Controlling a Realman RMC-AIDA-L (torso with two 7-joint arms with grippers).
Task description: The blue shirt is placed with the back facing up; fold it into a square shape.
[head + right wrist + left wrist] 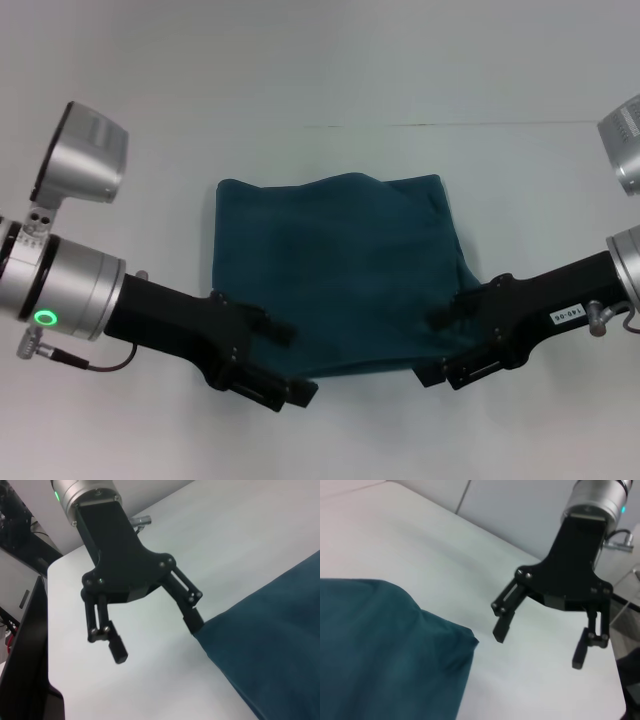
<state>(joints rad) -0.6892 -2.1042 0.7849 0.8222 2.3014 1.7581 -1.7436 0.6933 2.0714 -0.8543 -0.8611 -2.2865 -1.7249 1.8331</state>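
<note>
Blue shirt (340,275): folded, roughly rectangular, mid-counter (300,80).
Left end effector (152,635), right end effector (540,642): fingers spread, empty, at near corners.
Advice: pinch both near corners evenly, lift together, fold toward far edge.

Both arms reaching inward from the two sides, low and near the body, forearms angled toward each other. Left gripper (285,362) tipped down, fingers (116,647) spread wide apart, holding nothing. Right gripper (437,348) mirrored opposite, fingers (500,628) likewise spread wide, nothing between them.
</note>
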